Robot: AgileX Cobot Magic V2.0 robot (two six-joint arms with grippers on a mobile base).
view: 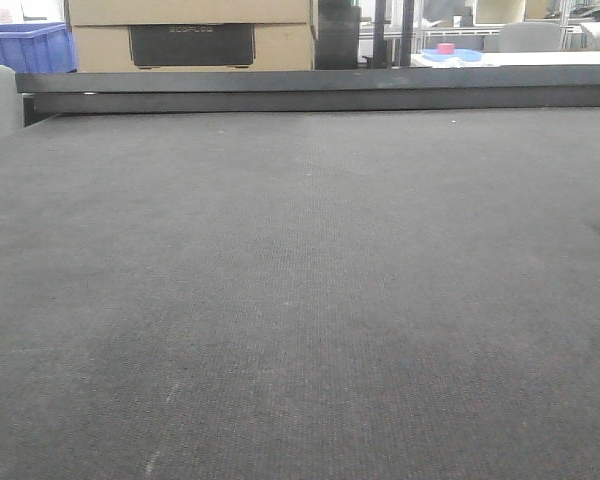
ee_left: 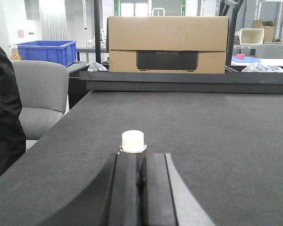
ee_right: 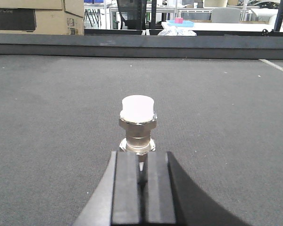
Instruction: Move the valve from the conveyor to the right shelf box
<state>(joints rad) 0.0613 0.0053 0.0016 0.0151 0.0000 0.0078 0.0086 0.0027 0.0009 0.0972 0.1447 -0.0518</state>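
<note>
Where the dark conveyor (view: 300, 300) fills every view, cardboard box (ee_left: 167, 44) sits along the top behind far rail (view: 320, 90). Left gripper (ee_left: 141, 156) and right gripper (ee_right: 140, 155) both clenched, fingers together. White-capped valve (ee_right: 137, 125) upright at lower centre, just beyond right tips; contact unclear.

Left gripper (ee_left: 140, 160) and right gripper (ee_right: 141, 159): matte black, flat, slab-like.

Wide, flat, dark grey woven conveyor belt (view: 300, 300); black metal rail (view: 320, 90) along its far edge. Right wrist view: small steel valve with white cap (ee_right: 137, 125) upright mid-belt, its foot hidden behind black fingers (ee_right: 127, 188). Left wrist view: white-capped valve (ee_left: 133, 142) upright, nearer the belt's left edge. Cannot tell whether it is the same one.
</note>
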